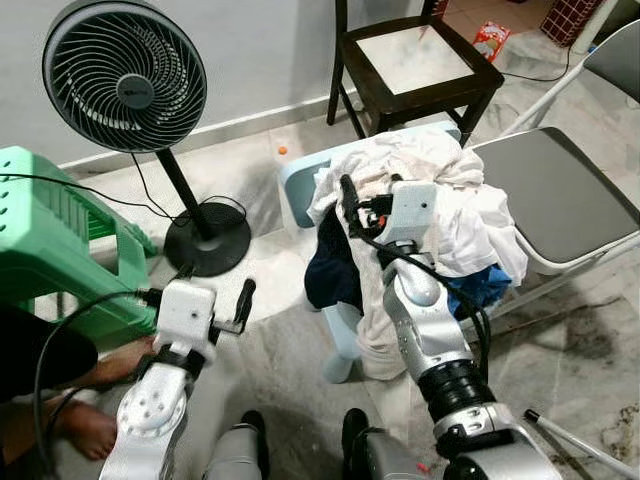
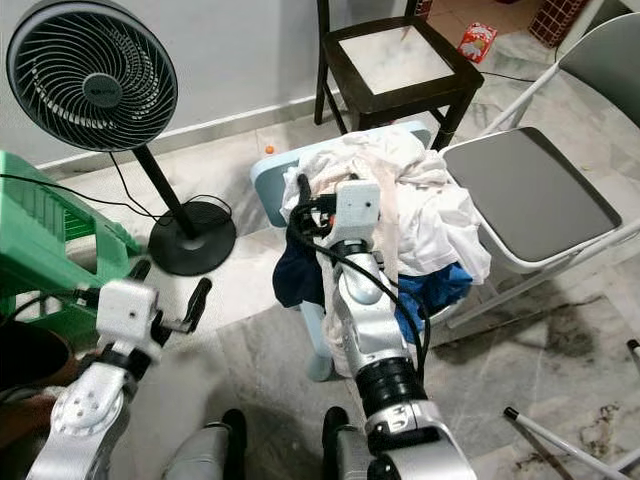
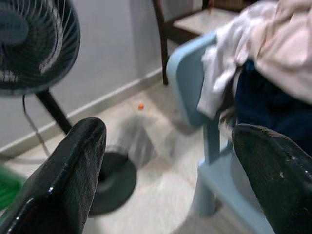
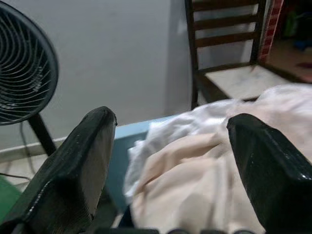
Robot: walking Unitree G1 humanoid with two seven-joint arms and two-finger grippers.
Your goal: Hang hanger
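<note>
A heap of white, cream and dark blue clothes (image 1: 440,190) lies on a light blue plastic chair (image 1: 300,175) in front of me. My right gripper (image 1: 360,205) is raised at the near left side of the heap, open, with nothing between its fingers; the right wrist view looks across the cream cloth (image 4: 195,170). My left gripper (image 1: 215,290) is low on the left above the floor, open and empty, pointing towards the blue chair (image 3: 195,78).
A black standing fan (image 1: 125,60) and a green plastic stool (image 1: 40,230) are on the left. A dark wooden chair (image 1: 415,60) stands behind the heap, a grey folding chair (image 1: 560,190) to its right. A person's bare foot (image 1: 85,425) rests at lower left.
</note>
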